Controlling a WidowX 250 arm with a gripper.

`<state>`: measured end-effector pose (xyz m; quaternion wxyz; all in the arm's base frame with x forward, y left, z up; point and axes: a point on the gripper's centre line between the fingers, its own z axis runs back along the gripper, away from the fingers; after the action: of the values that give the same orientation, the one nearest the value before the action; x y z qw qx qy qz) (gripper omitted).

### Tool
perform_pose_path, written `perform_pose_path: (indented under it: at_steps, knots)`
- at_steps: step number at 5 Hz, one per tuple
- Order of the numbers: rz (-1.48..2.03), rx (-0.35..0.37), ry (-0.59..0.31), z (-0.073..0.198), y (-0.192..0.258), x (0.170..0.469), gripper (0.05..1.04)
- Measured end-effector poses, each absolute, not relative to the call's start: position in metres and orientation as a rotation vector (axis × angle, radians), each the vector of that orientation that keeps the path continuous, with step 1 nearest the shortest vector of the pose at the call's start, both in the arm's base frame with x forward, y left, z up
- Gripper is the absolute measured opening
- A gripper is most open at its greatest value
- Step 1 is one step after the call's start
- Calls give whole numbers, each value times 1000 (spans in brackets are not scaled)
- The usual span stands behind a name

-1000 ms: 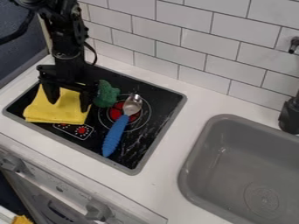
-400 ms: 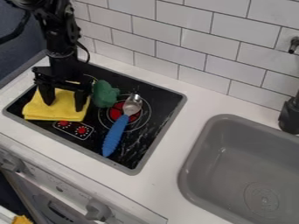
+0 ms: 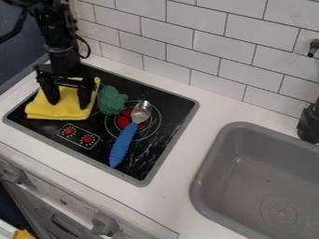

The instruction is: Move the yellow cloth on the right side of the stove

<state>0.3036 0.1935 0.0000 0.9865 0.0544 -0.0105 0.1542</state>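
Yellow folded fabric cloth (image 3: pixel 59 106): on the left part of the glossy black stove (image 3: pixel 172 101) with grey rim. Black two-finger pincer (image 3: pixel 69 104): fingers spread, tips down at the cloth, nothing clenched between them; presumably placed to drag it or gather a fold. Green lumpy item (image 3: pixel 111 101): mid-stove, just beside the cloth, likely in the way of a straight rightward push. Blue-handled metal spoon (image 3: pixel 123 141): right of stove centre, a second obstacle. Against the earlier frame, cloth and pincer sit nearer the stove's back; printed dials are more exposed; green item and spoon unchanged.
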Motion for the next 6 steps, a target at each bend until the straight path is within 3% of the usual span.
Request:
perform_pose_path:
  at_steps: [2,4,6]
  knots:
    - [273,150,-4,1,190,340,1000]
    - [222,46,-41,-2,170,375,1001]
    - [72,8,-60,-4,119,382,998]
